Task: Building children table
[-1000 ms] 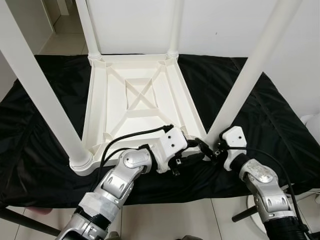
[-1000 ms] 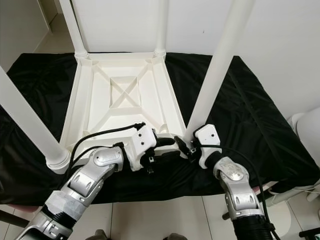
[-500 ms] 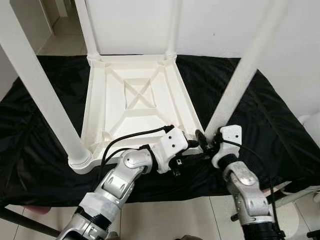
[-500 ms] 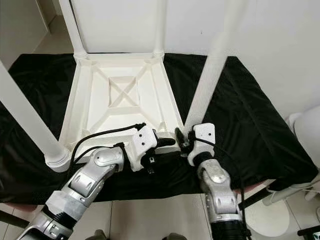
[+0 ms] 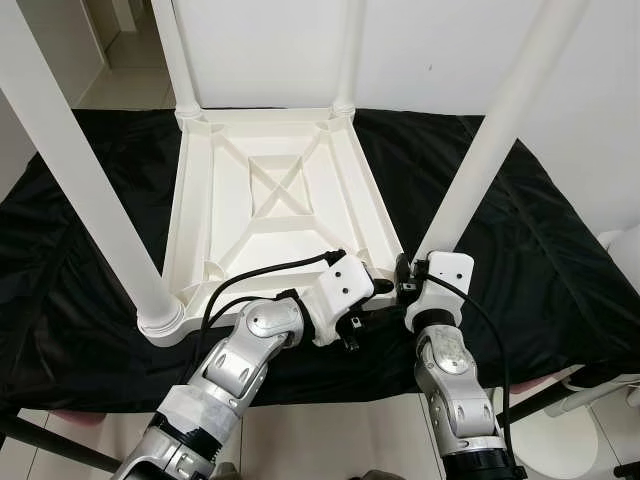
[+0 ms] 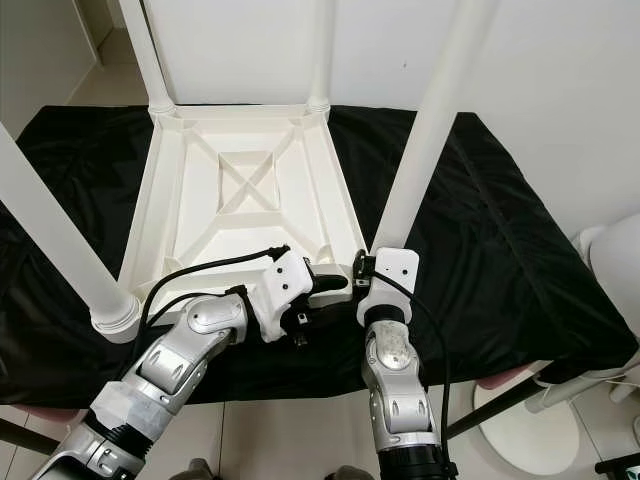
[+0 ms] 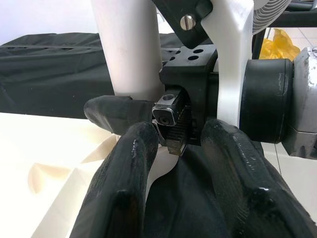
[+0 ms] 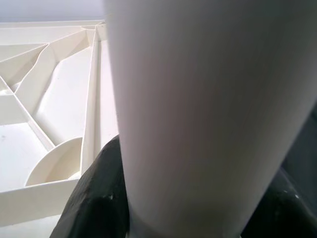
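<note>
No text, label, brand, number or sign can be read in any view; the white plastic upturned table (image 5: 270, 200), its white round legs, the black cloth (image 5: 540, 230) under it and the white casings of both arms carry no legible markings
</note>
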Motion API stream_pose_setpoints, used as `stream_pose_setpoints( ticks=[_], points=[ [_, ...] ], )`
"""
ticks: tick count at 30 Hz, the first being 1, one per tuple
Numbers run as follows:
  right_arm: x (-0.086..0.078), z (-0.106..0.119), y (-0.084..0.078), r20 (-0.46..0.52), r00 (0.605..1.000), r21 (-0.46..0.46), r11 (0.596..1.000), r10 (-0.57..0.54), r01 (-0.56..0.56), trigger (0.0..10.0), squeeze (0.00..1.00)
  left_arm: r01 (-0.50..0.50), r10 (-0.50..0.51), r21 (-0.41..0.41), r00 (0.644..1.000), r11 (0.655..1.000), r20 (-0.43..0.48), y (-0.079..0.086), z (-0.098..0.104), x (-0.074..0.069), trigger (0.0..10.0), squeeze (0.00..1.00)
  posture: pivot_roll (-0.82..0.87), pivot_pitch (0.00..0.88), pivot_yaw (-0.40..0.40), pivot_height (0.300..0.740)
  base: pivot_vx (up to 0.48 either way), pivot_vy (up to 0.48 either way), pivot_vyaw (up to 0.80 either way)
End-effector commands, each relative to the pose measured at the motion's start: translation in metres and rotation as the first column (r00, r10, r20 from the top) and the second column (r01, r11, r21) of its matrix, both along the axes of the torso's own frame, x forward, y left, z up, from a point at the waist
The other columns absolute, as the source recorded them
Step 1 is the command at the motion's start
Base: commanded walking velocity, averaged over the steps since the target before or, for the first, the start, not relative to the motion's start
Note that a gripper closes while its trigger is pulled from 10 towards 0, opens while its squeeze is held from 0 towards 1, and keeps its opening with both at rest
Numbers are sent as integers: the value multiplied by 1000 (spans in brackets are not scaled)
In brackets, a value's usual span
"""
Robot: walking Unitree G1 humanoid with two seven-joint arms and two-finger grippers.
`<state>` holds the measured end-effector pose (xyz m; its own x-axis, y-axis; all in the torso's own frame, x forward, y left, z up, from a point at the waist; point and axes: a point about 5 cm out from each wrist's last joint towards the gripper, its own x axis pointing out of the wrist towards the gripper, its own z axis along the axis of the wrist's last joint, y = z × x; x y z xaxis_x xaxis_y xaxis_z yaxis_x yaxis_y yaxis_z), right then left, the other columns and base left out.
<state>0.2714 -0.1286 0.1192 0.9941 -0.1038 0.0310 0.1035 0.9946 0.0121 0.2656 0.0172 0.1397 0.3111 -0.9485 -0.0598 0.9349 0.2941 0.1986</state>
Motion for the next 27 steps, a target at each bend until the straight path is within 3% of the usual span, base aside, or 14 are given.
stream_pose_setpoints(
  ticks=[1, 9, 12, 13, 15, 23, 24, 25, 27],
  points=[
    [-3, -6, 4, -38, 999, 4, 1000, -3, 4, 10000, 0, 17, -17, 9, 1000, 1000, 8, -3, -2, -3, 10000, 0, -28, 0, -28, 740, 0, 0, 0],
    [-9, -2, -11, 2, 1000, -29, 999, -16, 16, 10000, 0, 4, -4, 17, 1000, 1000, 11, 6, -1, 1, 10000, 0, -26, 0, -36, 740, 0, 0, 0],
    [-14, 1, -25, 33, 999, -49, 999, -4, 6, 10000, 0, -4, 4, -1, 1000, 1000, -4, 12, 3, 3, 10000, 0, -26, 0, -37, 740, 0, 0, 0],
    [-15, 4, -35, 48, 999, -40, 999, 8, -6, 10000, 961, -1, 1, -4, 1000, 1000, -12, 14, 4, 3, 10000, 0, -26, 0, -37, 740, 0, 0, 0],
    [-16, 5, -40, 57, 998, -44, 999, 22, -20, 10000, 1000, 4, -4, -5, 1000, 1000, -16, 16, 4, 3, 10000, 0, -26, 0, -37, 740, 0, 0, 0],
    [-15, 13, -63, 72, 983, -64, 984, 171, -167, 10000, 1000, 46, -45, 11, 998, 999, -34, 21, 4, -1, 10000, 0, -28, 0, -29, 740, 0, 0, 0],
    [-15, 13, -64, 64, 977, -70, 977, 204, -199, 10000, 0, 52, -51, 16, 998, 999, -36, 22, 4, -2, 10000, 0, -28, 0, -28, 740, 0, 0, 0],
    [-15, 13, -64, 64, 977, -70, 977, 204, -199, 10000, 0, 52, -51, 16, 998, 999, -36, 22, 4, -2, 10000, 0, -28, 0, -28, 740, 0, 0, 0],
    [-13, 12, -66, 29, 939, -118, 934, 342, -337, 10000, 0, 70, -69, 29, 997, 997, -44, 23, 2, -4, 10000, 0, -31, 0, -19, 740, 0, 0, 0]
  ],
)
